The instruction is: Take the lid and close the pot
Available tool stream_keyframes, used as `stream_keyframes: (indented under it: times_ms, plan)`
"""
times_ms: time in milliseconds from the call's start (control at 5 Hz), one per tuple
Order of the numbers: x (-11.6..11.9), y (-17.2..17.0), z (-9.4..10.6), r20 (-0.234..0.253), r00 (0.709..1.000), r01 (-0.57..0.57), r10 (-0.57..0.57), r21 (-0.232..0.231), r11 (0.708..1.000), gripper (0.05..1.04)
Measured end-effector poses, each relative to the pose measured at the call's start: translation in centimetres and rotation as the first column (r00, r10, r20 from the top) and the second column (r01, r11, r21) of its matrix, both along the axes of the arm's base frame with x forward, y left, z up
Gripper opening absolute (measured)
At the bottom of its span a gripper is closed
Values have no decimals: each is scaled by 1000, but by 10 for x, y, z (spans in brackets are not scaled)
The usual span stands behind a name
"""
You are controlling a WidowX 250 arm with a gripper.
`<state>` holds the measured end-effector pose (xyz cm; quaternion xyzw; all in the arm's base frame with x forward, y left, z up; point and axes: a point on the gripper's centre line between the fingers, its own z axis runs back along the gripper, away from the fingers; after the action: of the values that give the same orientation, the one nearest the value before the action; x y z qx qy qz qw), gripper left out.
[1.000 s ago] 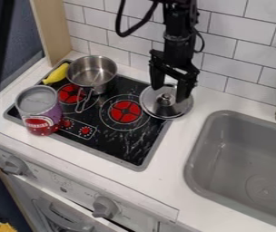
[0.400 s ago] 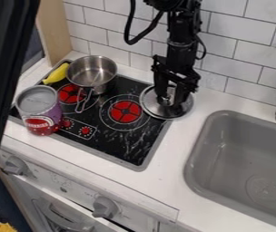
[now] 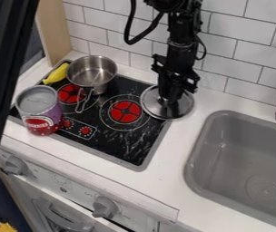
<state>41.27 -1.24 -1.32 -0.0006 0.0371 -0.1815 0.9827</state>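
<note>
My black gripper (image 3: 169,99) hangs down from the top over the lid, its fingers closed together on the lid's knob, which they hide. The round metal lid (image 3: 183,108) lies flat across the stove's right back edge and the white counter. On the back left burner stands the open silver pot (image 3: 92,72), upright, its folded wire handle toward the front; the inside that shows holds nothing.
A yellow banana-like toy (image 3: 56,74) lies left of the pot. The purple and red can (image 3: 40,111) stands at the stove's left front. A grey sink (image 3: 210,131) is at the right, a tiled wall (image 3: 237,59) behind.
The gripper came down onto the lid's knob and its spread fingers closed on it. The lid stayed where it was. Pot and can stayed put.
</note>
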Motion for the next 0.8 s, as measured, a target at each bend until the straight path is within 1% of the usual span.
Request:
stream_keyframes:
  times_ms: [200,400,600,800]
  plan:
    - [-3,-1,1,5,1000,24,-24,10,1000,279]
    - [-8,-6,4,10,999,37,-37,-27,999,279]
    - [-14,-6,13,38,999,24,-21,-62,998,279]
    - [-13,10,45,116,993,-6,14,-71,997,279]
